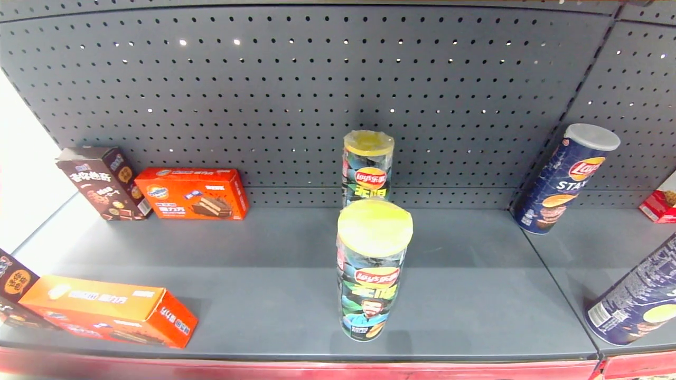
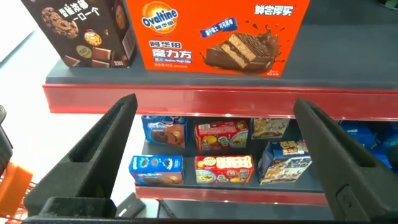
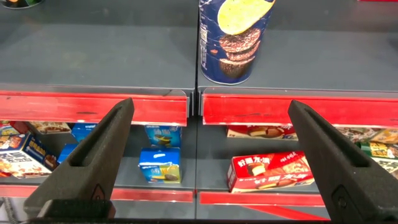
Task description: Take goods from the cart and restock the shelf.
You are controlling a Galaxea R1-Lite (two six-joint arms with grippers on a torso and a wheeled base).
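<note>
Two chip cans with yellow-green lids stand upright mid-shelf, one near the front [image 1: 372,269] and one at the back [image 1: 368,166]. On the grey shelf [image 1: 475,295], orange wafer boxes lie at the left back [image 1: 193,192] and left front [image 1: 108,311]. My left gripper [image 2: 214,162] is open and holds nothing, in front of the red shelf edge [image 2: 217,99], just below the orange wafer box [image 2: 217,37]. My right gripper [image 3: 208,162] is open too, with nothing in it. It faces the red edge below a dark blue chip can [image 3: 233,40].
A brown cookie box [image 1: 103,182] stands at the back left. Dark blue cans stand on the right, at the back [image 1: 565,179] and the front [image 1: 634,301]. A red box [image 1: 660,203] is at far right. Lower shelves hold small snack boxes [image 2: 221,168] [image 3: 270,171].
</note>
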